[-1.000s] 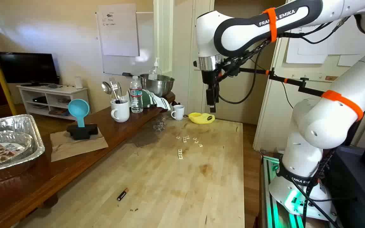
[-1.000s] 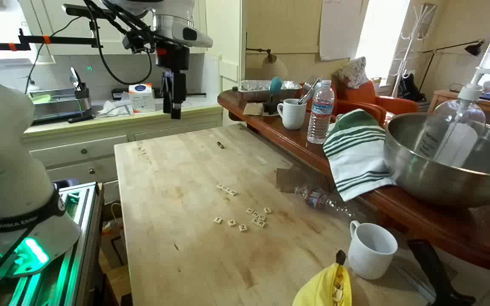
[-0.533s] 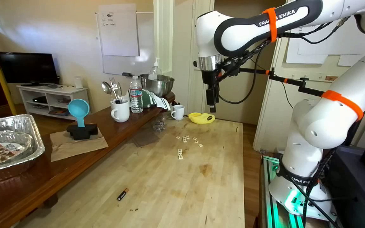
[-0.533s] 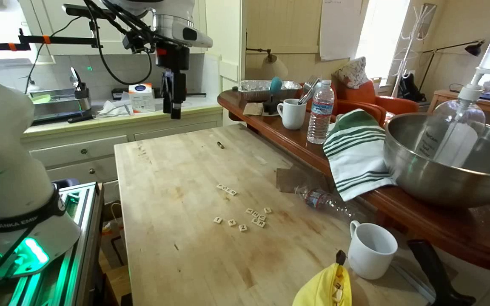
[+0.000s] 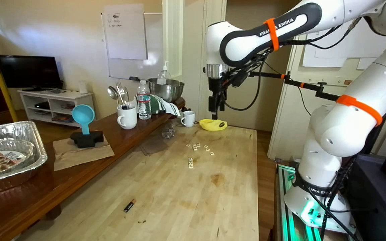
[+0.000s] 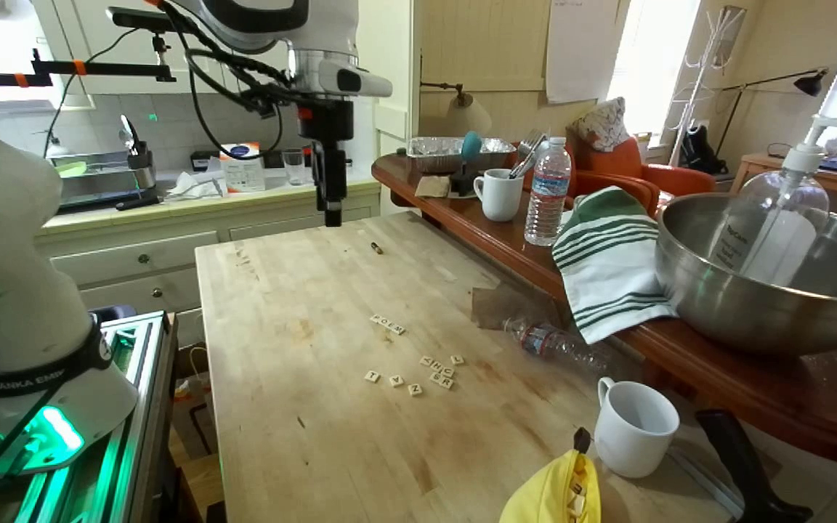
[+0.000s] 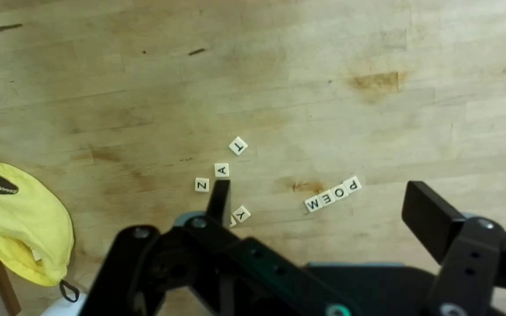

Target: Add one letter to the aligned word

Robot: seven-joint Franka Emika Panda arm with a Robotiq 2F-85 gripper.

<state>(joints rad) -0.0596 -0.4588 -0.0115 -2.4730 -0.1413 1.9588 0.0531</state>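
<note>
Item, wrist view L to R: yel pouch (image 7: 29, 215) at approx 8:30 from ctr; loose tiles Z (image 7: 202, 184) and A (image 7: 222, 170) at 8, T (image 7: 238, 145) at 10, Y (image 7: 241, 213) at 6. Row (image 7: 333, 195) of 4 tiles, "POEM", flat on table (image 7: 288, 96) at approx 4 o'clock, long axis running 8 to 2, P at the 2 end, M at the 8 end, letter tops twd 5. Gripper (image 7: 318, 188) above table, fingers (image 7: 433, 217) spread wide apart, row seen betw them.
</note>
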